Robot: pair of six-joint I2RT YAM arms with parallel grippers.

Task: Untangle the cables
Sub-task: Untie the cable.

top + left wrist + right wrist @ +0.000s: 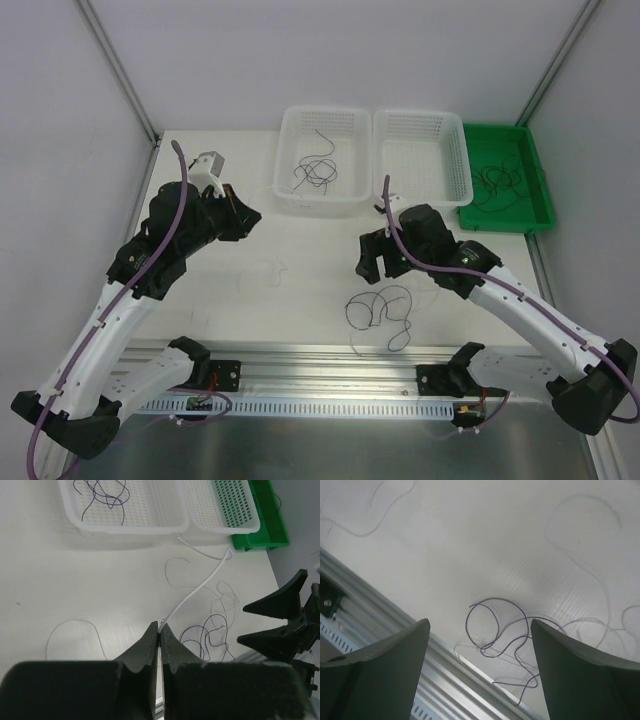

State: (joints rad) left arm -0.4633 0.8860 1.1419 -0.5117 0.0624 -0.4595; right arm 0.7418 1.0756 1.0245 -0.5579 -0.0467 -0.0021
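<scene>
Cables [495, 599] below wide-open empty right end effector [480, 625]; left end effector [159, 626] pinches white wire [200, 585].

the green tray [505, 218] is plain bright green, the tray wires [497, 182] black. the near basket [420, 200] beside the green tray and the far basket [315, 203] past it are milky white, dotted with a fine grid of holes; the basket wires [315, 172] are black. the table [300, 310] is off-white, the loose cable [495, 599] dark grey, the strand [192, 594] white. left gripper [159, 630] and right gripper [480, 624]: black.
</scene>
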